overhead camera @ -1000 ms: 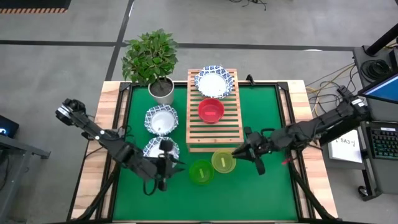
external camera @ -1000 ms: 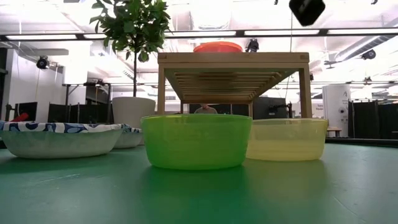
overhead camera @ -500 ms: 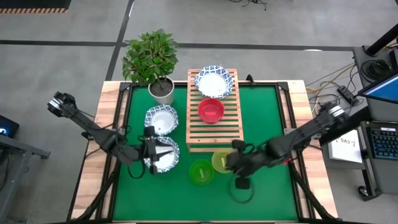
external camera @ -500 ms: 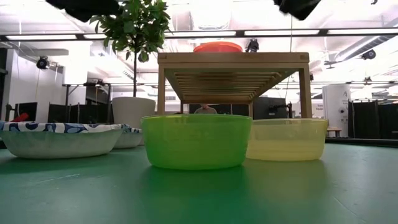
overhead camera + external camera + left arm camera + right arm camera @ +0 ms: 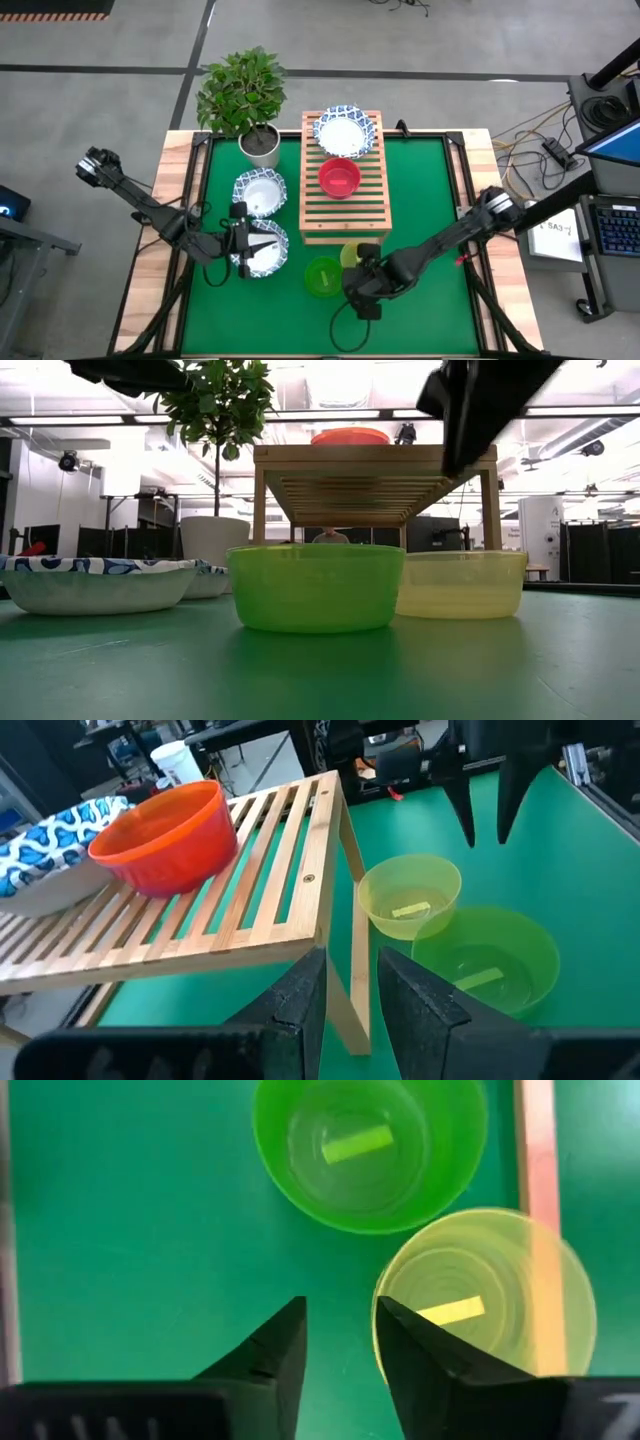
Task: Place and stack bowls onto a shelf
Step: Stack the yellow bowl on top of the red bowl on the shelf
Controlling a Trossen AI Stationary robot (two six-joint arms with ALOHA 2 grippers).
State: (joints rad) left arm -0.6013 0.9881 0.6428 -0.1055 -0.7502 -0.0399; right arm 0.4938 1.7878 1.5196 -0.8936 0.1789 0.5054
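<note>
Our right gripper [image 5: 362,290] hangs over the mat in front of the shelf, pointing down beside the yellow bowl [image 5: 357,258] and green bowl [image 5: 323,276]; in the right wrist view its jaws stand parted with a narrow gap and hold nothing, one finger [image 5: 420,1348] crossing the yellow bowl's [image 5: 485,1295] rim and the other over bare mat [image 5: 120,1230], with the green bowl [image 5: 370,1145] just beyond; the two bowls sit touching or nearly so on the mat near the front, just off the shelf's [image 5: 343,180] front end.

Our left gripper [image 5: 250,244] lies over the nearer patterned bowl [image 5: 262,250] toward the counter's left front; in the left wrist view its jaws are released and empty, a small gap between the fingers [image 5: 300,1000], facing the shelf [image 5: 260,910] corner.

On the shelf we see a red bowl [image 5: 339,178] at the middle and a patterned bowl [image 5: 345,131] at the far end; a third patterned bowl [image 5: 260,193] rests on the mat left of the shelf; a plant [image 5: 243,95] stands at the far left corner.
</note>
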